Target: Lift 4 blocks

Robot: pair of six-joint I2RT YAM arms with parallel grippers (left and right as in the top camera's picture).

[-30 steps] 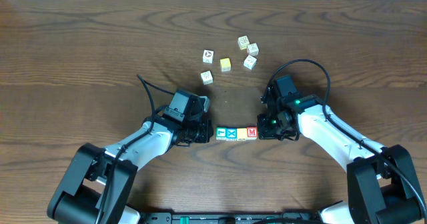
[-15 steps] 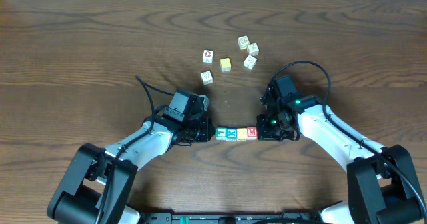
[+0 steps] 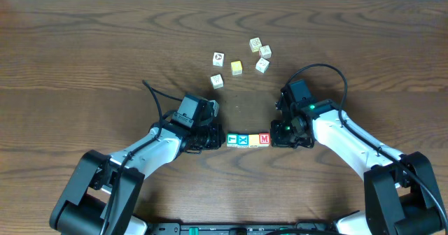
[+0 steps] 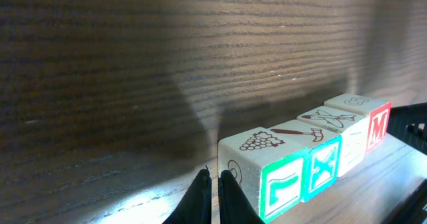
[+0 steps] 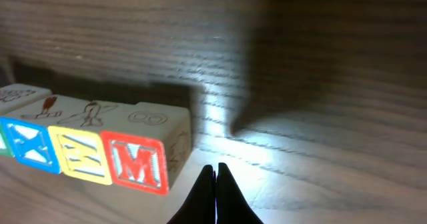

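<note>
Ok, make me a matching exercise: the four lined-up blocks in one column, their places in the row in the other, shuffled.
Things:
1. green-faced block
2. blue X block
3. yellow block
4. red M block

Places:
A. end of the row, beside the right tool
B. between the green-faced and yellow ones
C. end of the row, beside the left tool
D. between the X and the M

Pairs: 1-C, 2-B, 3-D, 4-A
</note>
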